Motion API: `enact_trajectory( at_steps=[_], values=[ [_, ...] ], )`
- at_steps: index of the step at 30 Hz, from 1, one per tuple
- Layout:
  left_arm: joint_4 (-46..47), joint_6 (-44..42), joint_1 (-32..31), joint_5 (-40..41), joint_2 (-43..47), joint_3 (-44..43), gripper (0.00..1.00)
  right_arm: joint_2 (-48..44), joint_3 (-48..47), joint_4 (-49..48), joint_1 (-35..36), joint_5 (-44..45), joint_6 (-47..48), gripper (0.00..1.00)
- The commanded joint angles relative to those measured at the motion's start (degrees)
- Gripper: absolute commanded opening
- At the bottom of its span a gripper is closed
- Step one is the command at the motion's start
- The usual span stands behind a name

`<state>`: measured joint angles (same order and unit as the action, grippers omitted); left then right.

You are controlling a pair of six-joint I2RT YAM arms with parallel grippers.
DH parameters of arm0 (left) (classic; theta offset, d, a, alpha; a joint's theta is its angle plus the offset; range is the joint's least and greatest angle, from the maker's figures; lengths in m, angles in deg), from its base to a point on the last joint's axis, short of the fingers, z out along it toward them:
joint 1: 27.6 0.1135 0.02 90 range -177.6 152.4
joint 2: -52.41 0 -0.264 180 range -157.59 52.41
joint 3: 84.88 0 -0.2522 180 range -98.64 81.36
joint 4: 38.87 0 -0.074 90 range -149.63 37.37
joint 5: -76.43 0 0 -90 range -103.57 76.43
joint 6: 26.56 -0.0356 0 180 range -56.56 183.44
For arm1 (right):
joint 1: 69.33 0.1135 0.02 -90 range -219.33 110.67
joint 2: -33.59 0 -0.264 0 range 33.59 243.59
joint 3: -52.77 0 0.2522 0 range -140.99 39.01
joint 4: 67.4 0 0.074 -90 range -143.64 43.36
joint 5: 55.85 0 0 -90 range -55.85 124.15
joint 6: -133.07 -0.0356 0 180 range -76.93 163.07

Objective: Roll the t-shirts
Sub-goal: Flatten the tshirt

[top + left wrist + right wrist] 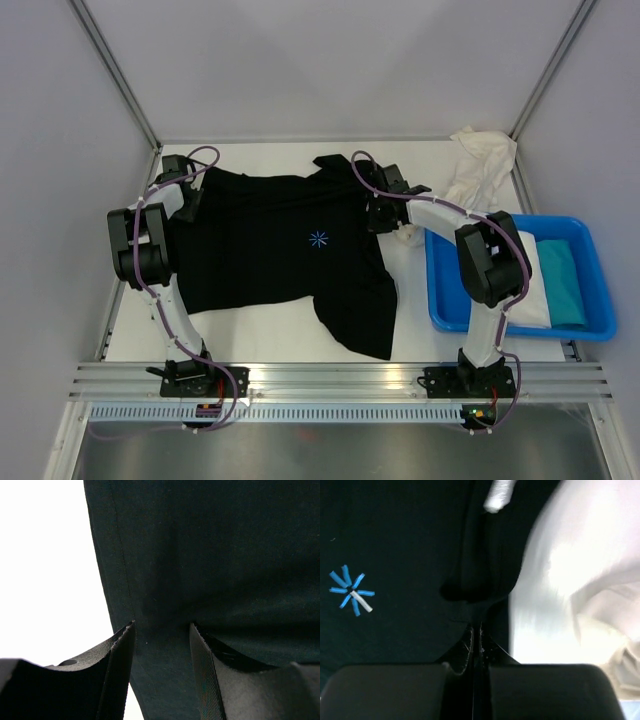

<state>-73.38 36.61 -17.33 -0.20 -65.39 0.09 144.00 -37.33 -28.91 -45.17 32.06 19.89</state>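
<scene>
A black t-shirt [270,250] with a small light-blue star [318,238] lies spread flat on the white table [250,330]. My left gripper [192,200] is at the shirt's left edge. In the left wrist view it [162,625] is open, its jaws standing apart over the black cloth [225,555] just inside the hem. My right gripper [380,215] is at the shirt's right edge. In the right wrist view it [476,626] is shut on a puckered fold of the black t-shirt [395,530], with the star [351,592] to the left.
A cream-white t-shirt [482,160] lies crumpled at the back right corner, and its cloth [605,625] shows right of my right gripper. A blue tub [520,332] on the right holds a teal t-shirt [562,280] and a white one [535,290]. Frame posts stand at the back corners.
</scene>
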Motion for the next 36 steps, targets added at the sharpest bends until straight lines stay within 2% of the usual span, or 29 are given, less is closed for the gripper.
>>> enact_trajectory(
  at_steps=[1, 4, 18, 28, 30, 31, 32, 34, 36],
  values=[
    [-0.34, -0.85, -0.07, -2.64, -2.17, 0.59, 0.54, -1.60, 2.24, -3.29, -3.41, 0.06, -1.87, 0.00],
    [-0.08, -1.12, -0.07, -2.47, -2.61, 0.33, 0.54, -2.04, 2.51, -1.72, -5.53, 3.74, -0.12, 0.00],
    [0.36, -1.82, -0.07, -1.85, -4.11, -1.43, 0.54, -0.90, -0.66, 3.65, -5.79, 19.75, 4.54, 0.00],
    [0.54, -2.17, -0.15, -1.59, -4.90, -2.05, 0.54, -3.09, 1.89, 5.06, -5.97, 15.36, 4.11, 0.01],
    [0.54, -2.17, -0.07, -2.20, -4.72, -2.22, 0.54, -4.50, 1.19, 6.12, -5.97, 14.66, 4.72, 0.11],
    [0.54, -2.00, -0.07, -2.90, -4.63, -2.22, 0.54, -4.94, 0.32, 6.47, -5.97, 14.13, 4.98, 0.19],
    [0.45, -2.09, -0.15, -3.43, -4.46, -2.22, 0.54, -5.55, -0.21, 6.38, -5.97, 13.08, 5.33, 0.35],
    [0.45, -2.17, -0.33, -4.57, -3.76, -2.05, 0.55, -5.91, -2.83, 6.38, -5.97, 10.27, 5.78, 0.40],
    [0.45, -2.35, -0.68, -5.28, -2.53, -1.70, 0.56, -5.38, -5.13, 6.03, -5.88, 8.08, 5.86, 0.41]
  ],
)
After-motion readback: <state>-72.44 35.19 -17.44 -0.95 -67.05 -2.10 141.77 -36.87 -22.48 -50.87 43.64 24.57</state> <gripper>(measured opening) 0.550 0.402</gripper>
